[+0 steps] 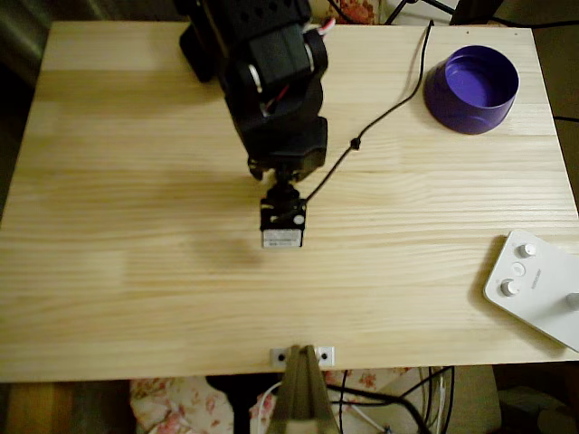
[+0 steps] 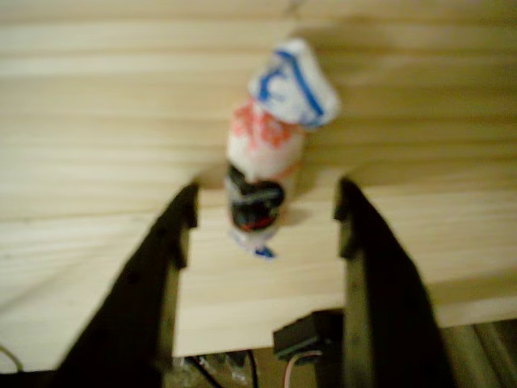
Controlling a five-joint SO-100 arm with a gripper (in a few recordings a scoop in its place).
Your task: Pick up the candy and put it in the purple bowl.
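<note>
In the overhead view the black robot arm (image 1: 271, 90) reaches from twelve o'clock toward the middle of the pale pine-plank table (image 1: 136, 271), its wrist pointing down near the table's centre. A thin black cable (image 1: 380, 117) trails from the arm toward one o'clock. The round, deep purple plastic bowl (image 1: 472, 88) stands at about two o'clock, near the table's far right corner and well apart from the arm. A flat white device with round knobs (image 1: 536, 285) lies at four o'clock on the right edge.

In the wrist view the black two-finger gripper (image 2: 262, 214) is spread wide, both fingers (image 2: 174, 234) apart and holding nothing. The small wrapped candy (image 2: 262, 158), pinkish-white with a dark mark in the middle and a twisted blue-striped end, lies on the wood between them, running from six toward one o'clock, its upper end past the fingertips. The picture is soft, so whether the left finger touches the wrapper is hard to tell; the right finger stands clear of it.
</note>
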